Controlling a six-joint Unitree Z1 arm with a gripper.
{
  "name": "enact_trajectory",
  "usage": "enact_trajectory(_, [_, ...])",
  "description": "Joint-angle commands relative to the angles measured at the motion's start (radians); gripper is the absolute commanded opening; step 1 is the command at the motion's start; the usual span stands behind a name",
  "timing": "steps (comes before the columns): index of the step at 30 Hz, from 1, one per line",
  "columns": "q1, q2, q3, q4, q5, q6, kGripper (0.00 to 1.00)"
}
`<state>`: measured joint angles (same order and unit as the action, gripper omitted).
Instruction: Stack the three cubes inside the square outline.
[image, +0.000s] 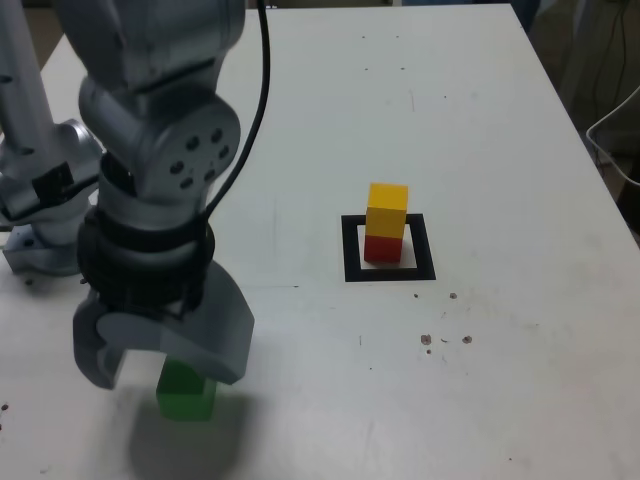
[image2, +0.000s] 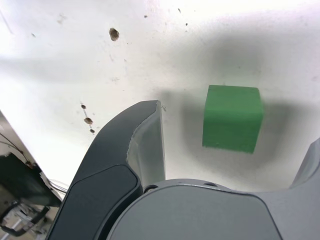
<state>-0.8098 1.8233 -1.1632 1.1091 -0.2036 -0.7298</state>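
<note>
The yellow cube (image: 387, 208) sits on top of the red cube (image: 382, 247), and this pair stands inside the black square outline (image: 350, 250) near the table's middle. The green cube (image: 188, 398) lies alone on the white table near the front, at the exterior view's left. My gripper (image: 165, 370) hangs just above it, open, one finger on each side and neither touching it. In the wrist view the green cube (image2: 232, 117) lies flat between the dark fingers (image2: 145, 145) of the gripper (image2: 237, 127), with a gap on both sides.
A grey arm base (image: 40, 190) stands at the exterior view's left edge. A black cable (image: 264, 80) runs down the arm. Small dark specks (image: 440, 340) dot the table in front of the outline. The table's right edge (image: 600, 190) lies beyond the stack.
</note>
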Motion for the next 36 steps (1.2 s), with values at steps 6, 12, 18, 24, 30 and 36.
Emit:
enact_trajectory(6, [0.001, 0.026, 0.04, -0.059, -0.004, -0.004, 1.0])
enact_trajectory(12, [0.001, 0.048, 0.044, -0.084, -0.016, 0.012, 0.91])
enact_trajectory(18, [0.001, 0.059, 0.048, -0.105, -0.011, 0.027, 0.71])
enact_trajectory(24, [0.001, 0.062, 0.051, -0.135, 0.016, 0.029, 0.61])
enact_trajectory(30, [0.001, 0.062, 0.059, -0.17, 0.053, 0.029, 0.53])
enact_trajectory(36, [0.005, 0.064, 0.066, -0.173, 0.084, 0.028, 0.41])
